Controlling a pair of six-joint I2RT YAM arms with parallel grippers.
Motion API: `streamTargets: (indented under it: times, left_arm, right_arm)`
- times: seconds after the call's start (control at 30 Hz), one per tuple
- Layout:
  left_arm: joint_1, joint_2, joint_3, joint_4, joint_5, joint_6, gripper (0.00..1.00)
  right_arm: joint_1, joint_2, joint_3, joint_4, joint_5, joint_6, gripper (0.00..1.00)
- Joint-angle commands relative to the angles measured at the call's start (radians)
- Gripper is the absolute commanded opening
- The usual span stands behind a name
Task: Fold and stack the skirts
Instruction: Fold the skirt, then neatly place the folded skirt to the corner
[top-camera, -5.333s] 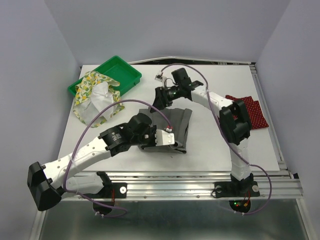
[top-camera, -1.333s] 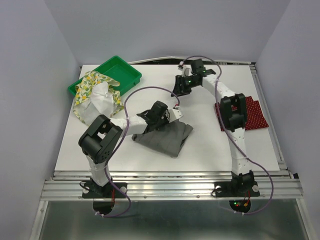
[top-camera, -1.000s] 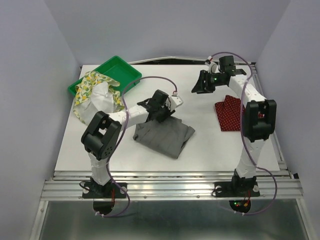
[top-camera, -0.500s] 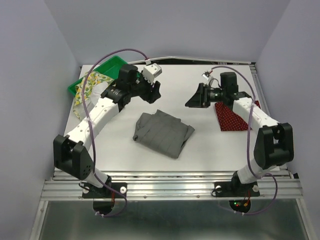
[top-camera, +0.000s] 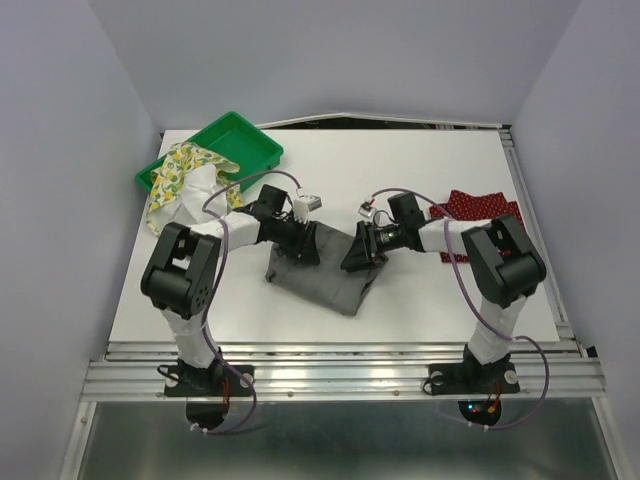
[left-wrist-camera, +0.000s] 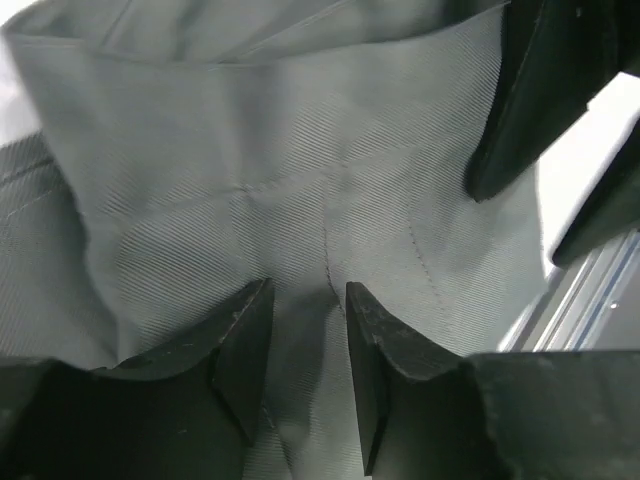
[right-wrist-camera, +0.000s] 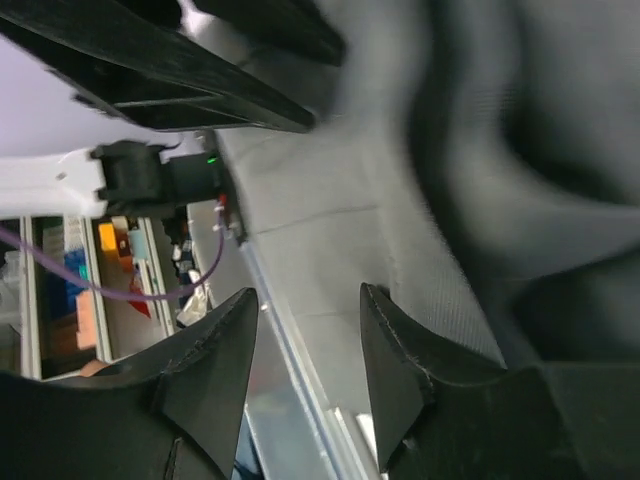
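Both arms, raised and well apart half a second ago, now down at grey skirt (top-camera: 325, 280), mid-table.
Left gripper (top-camera: 308, 243) on far-left edge; fingers (left-wrist-camera: 245, 340) slightly spread, cloth under the gap, no pinch yet.
Right gripper (top-camera: 352, 258) at far-right corner, fingers spread, nothing held.
Red skirt (top-camera: 482, 207) flat at right; lemon skirt (top-camera: 185, 200) bunched far left.
Judgement: two-handed grab coming, for another fold or lift to red.

Left arm (top-camera: 238, 231) and right arm (top-camera: 487, 330) alike, white link shells, black joint housings, purple cable (top-camera: 262, 176) looped along each, black bases (top-camera: 468, 380) bolted at the tabletop's (top-camera: 420, 180) near edge, left tool (left-wrist-camera: 305, 300) and right tool (right-wrist-camera: 308, 305) with matte black wedge-shaped fingers.
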Motion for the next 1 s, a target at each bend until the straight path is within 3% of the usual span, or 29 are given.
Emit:
streamTargets:
  times: [0.0,0.17,0.3,0.47,0.57,0.7,0.77,0.8,0.9,0.93,0.97]
  left_arm:
    - [0.083,0.105,0.045,0.067,0.069,-0.064,0.45]
    - [0.121,0.237,0.066,0.106,0.096,-0.122,0.43]
    - [0.123,0.238,0.068,0.126,0.109,-0.131,0.45]
    - [0.120,0.126,0.156,0.040,0.063,-0.015,0.57]
    - [0.104,-0.015,0.196,-0.028,-0.041,0.112,0.65]
    - [0.023,-0.181,0.203,-0.111,-0.337,0.279,0.74]
    - [-0.058,-0.268,0.157,-0.109,-0.553,0.385,0.77]
    - [-0.162,-0.291,0.131,-0.098,-0.628,0.417,0.78]
    - [-0.328,-0.370,0.019,-0.056,-0.793,0.509,0.78]
    - [-0.365,-0.388,-0.033,-0.046,-0.824,0.525,0.78]
    - [-0.396,-0.391,-0.059,-0.031,-0.870,0.545,0.78]
  right_arm:
    - [-0.007,0.124,0.085,-0.082,0.046,-0.110,0.50]
    - [-0.077,0.324,0.258,-0.226,0.101,-0.218,0.46]
    - [-0.097,0.355,0.454,-0.374,0.158,-0.330,0.46]
    - [-0.097,0.278,0.533,-0.439,0.108,-0.331,0.50]
    - [-0.097,0.163,0.518,-0.441,0.098,-0.297,0.54]
    - [-0.097,-0.001,0.462,-0.441,0.170,-0.254,0.69]
    - [-0.097,-0.085,0.401,-0.441,0.251,-0.240,0.75]
    - [-0.097,-0.107,0.380,-0.441,0.274,-0.231,0.77]
    - [-0.097,-0.179,0.285,-0.429,0.362,-0.187,0.89]
    - [-0.097,-0.217,0.254,-0.403,0.421,-0.164,1.00]
    - [-0.108,-0.236,0.188,-0.383,0.448,-0.101,1.00]
